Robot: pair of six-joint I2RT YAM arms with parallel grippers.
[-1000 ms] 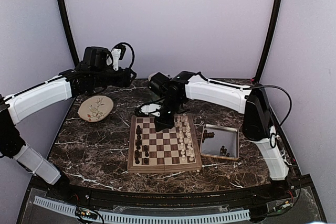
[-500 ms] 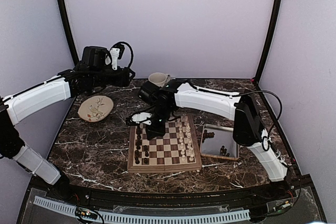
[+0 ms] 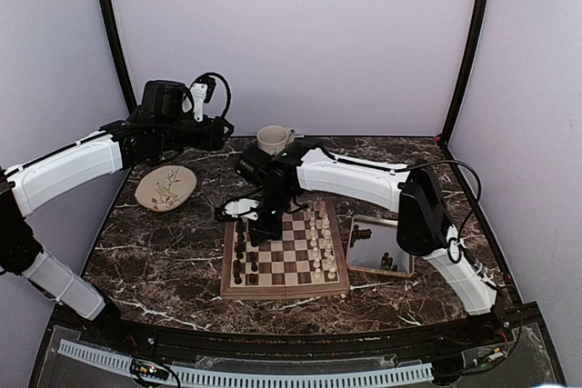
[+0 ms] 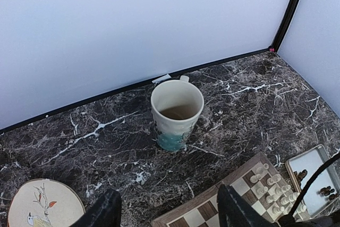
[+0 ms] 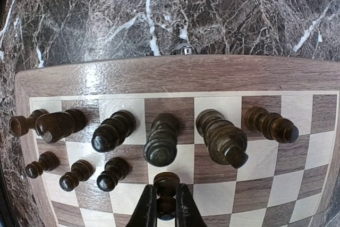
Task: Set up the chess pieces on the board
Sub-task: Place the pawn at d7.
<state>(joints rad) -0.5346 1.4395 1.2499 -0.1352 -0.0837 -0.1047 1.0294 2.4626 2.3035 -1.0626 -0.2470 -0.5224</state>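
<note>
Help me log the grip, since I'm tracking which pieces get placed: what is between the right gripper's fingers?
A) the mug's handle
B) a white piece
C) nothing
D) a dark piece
D: the right wrist view shows the right gripper with its fingers closed on a small dark piece over the board.

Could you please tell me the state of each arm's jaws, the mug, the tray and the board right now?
Left gripper: jaws open, holding nothing.
Right gripper: jaws shut on a dark pawn.
Mug: upright.
Tray: holding a few dark pieces.
Board: lying flat, dark side partly set.
</note>
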